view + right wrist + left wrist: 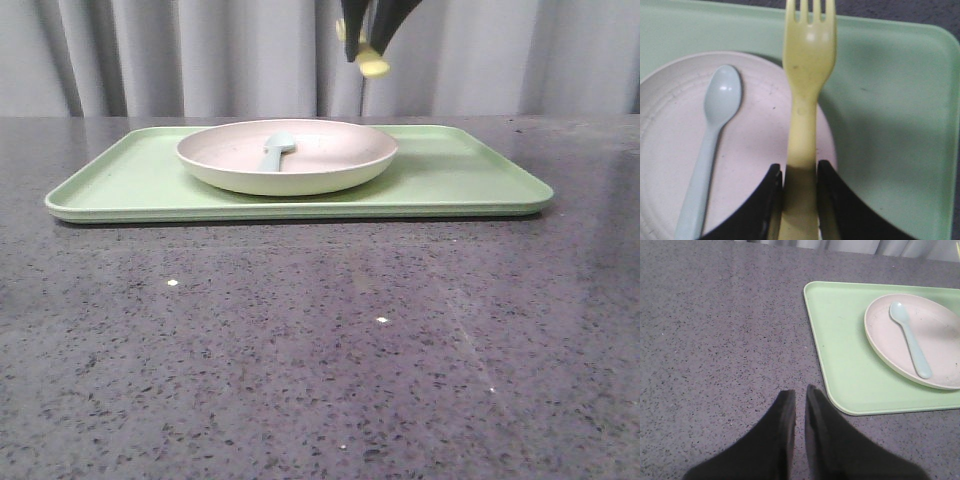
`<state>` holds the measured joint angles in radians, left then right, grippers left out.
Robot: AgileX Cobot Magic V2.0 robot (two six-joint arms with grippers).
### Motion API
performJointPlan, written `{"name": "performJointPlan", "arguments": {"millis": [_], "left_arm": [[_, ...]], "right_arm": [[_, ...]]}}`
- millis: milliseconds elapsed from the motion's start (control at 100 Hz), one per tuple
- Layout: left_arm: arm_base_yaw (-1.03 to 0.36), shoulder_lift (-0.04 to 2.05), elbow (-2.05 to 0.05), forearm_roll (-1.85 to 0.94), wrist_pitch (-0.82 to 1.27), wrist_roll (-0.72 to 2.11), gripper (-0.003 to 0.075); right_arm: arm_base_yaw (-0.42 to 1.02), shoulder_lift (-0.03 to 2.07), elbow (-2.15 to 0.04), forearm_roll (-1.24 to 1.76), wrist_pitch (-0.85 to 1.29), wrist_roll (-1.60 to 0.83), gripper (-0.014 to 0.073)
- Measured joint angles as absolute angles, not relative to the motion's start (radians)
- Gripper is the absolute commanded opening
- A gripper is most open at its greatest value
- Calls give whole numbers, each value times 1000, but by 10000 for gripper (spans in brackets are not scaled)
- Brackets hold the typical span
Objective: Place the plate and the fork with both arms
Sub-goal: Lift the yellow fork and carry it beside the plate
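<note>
The pale pinkish-cream plate (330, 160) sits on the green tray, with a pale blue-green spoon (277, 150) lying in it. My right gripper (372, 45) hangs above the plate's right side, shut on the yellow fork (373, 66). In the right wrist view the fork (807, 65) is clamped by its handle between the fingers (799, 172), its tines out past the plate's rim (670, 125). My left gripper (799, 395) is shut and empty over bare table, beside the tray's corner; the plate (940, 340) lies beyond it.
The flat light-green tray (120, 180) lies across the far half of the dark speckled table (320, 360). It also shows in the left wrist view (840, 340) and the right wrist view (890, 125). A grey curtain hangs behind.
</note>
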<state>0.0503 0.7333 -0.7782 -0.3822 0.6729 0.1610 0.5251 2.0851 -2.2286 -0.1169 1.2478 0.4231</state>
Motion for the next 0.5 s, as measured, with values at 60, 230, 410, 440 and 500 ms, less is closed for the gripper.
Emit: {"name": "performJointPlan", "arguments": {"millis": [60, 230, 410, 440, 500], "left_arm": [[50, 733, -778, -382, 673, 161, 50], [50, 733, -778, -382, 673, 161, 50], [50, 733, -778, -382, 673, 161, 50], [50, 733, -778, -382, 673, 161, 50], [50, 733, -778, -382, 673, 161, 50]], "right_arm": [[500, 2077, -2229, -117, 1249, 422, 67], [443, 2050, -2201, -117, 1252, 419, 67], [413, 2034, -2116, -115, 1252, 419, 67], [413, 2034, -2100, -115, 1252, 419, 67], [411, 2034, -2064, -115, 1252, 419, 67]]}}
